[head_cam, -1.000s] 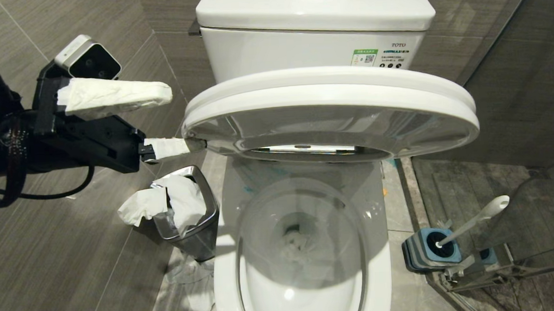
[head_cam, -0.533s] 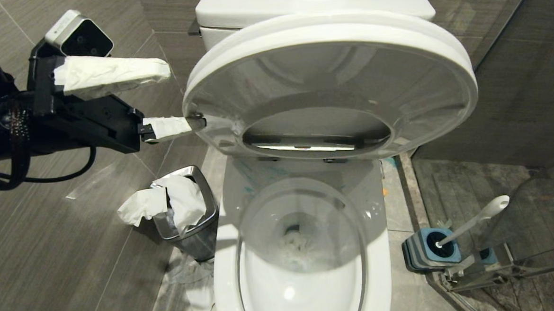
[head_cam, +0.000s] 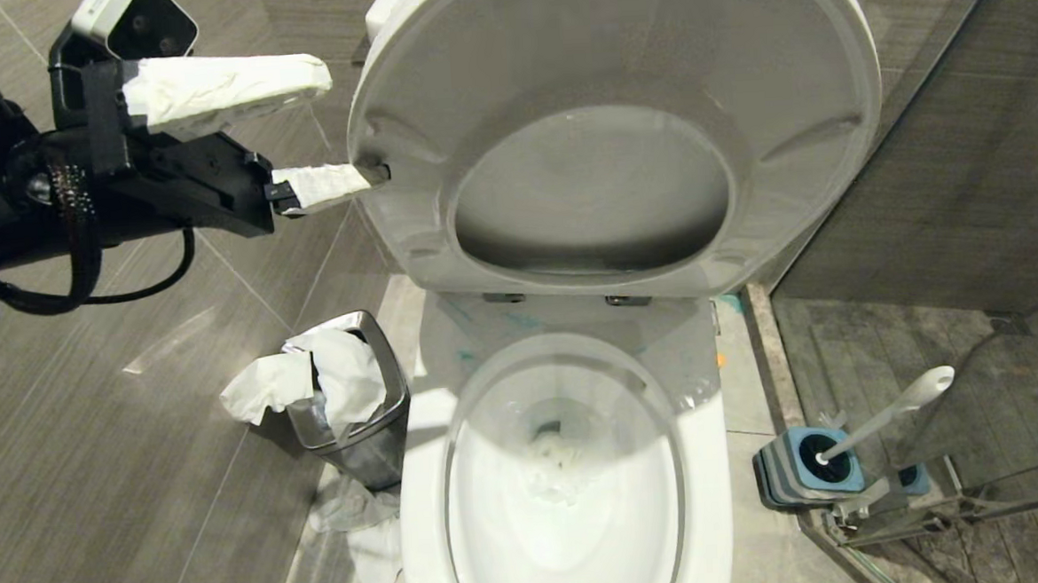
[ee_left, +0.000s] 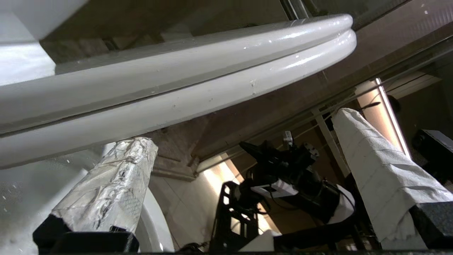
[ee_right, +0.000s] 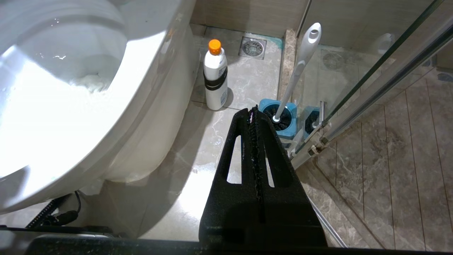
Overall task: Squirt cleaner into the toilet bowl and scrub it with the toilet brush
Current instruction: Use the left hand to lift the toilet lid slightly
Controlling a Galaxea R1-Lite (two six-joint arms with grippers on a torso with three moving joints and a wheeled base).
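Since the earlier frames, the seat and lid [head_cam: 617,126] have been swung from partly raised to steeply tilted, and the left gripper [head_cam: 333,128] has been raised with them. Its two paper-wrapped fingers [head_cam: 224,85] are spread wide; the lower one is pressed under the edge of the seat, and nothing is clamped between them.

The toilet bowl [head_cam: 566,520] is now uncovered. Soggy paper is seen lying in the water at the drain, and faint turquoise smears are visible on the flat ceramic behind the opening, near the hinges. No blue tint is seen in the water itself.

A steel bin [head_cam: 357,424] stuffed with paper is stood on the floor left of the bowl.

The toilet brush [head_cam: 890,414] is left in its blue holder [head_cam: 804,472] on the floor to the right, untouched. A white bottle with an orange cap [ee_right: 216,78] is stood near the bowl's base.

The right gripper [ee_right: 253,113] is held low beside the bowl, its black fingers pressed together, empty.

Opening is judged nearly finished; squirting and scrubbing are judged not yet begun.
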